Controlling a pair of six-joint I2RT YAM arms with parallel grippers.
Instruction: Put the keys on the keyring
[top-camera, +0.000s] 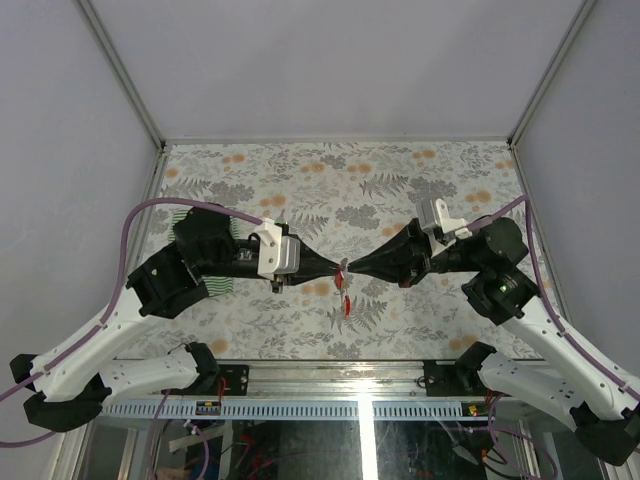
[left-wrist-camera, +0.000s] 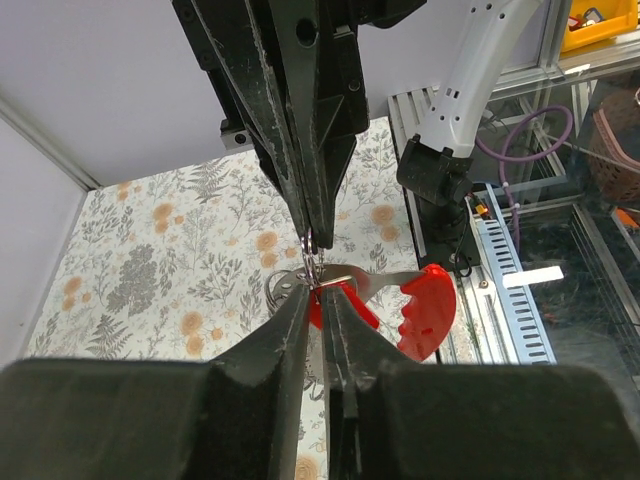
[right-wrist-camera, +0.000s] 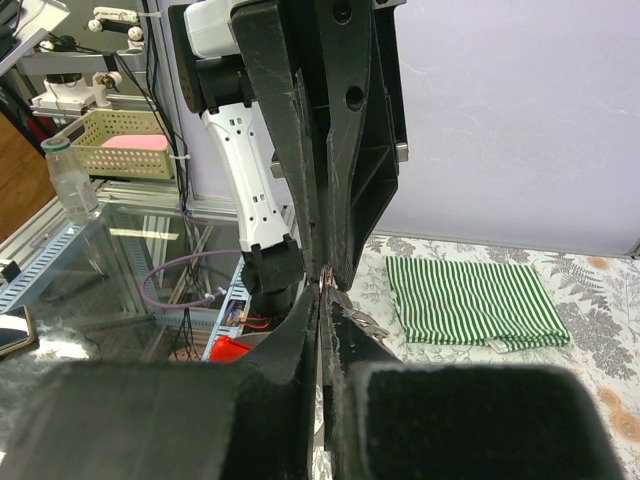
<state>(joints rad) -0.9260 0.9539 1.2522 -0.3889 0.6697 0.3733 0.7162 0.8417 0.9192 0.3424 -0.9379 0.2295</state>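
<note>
Keys (left-wrist-camera: 430, 310) with red plastic heads are held in the air over the middle of the table (top-camera: 400, 180), at the spot where the two arms meet tip to tip.

At the left side of the table a green-and-white striped cloth (right-wrist-camera: 470, 300) is seen, folded flat, well apart from the work.

The left gripper (left-wrist-camera: 318, 295) is brought in from the left. Only a narrow slit is left between its jaws, and metal of the bunch sits right at their tips. Whether that metal is already bitten cannot be told.

Just beside those tips, on the side of the far edge, the keyring (left-wrist-camera: 284, 290) is seen as a small silvery loop. From the same spot the silver shank of one key is run out the other way, toward the near edge. Its long axis is judged to lie roughly level and crosswise to the line of the two grippers, the red head slightly drooped. A second red piece is tucked close against the left fingertips.

The right gripper (left-wrist-camera: 312, 232) is brought in from the right. Its jaws are pressed together on a small wire loop of the keyring, so the bunch is judged to be carried there.

Neither arm is the nearer, as both tips touch the bunch. The coming move is judged to turn on the ring lying to the far side of the tips and the key's head to the near side.
</note>
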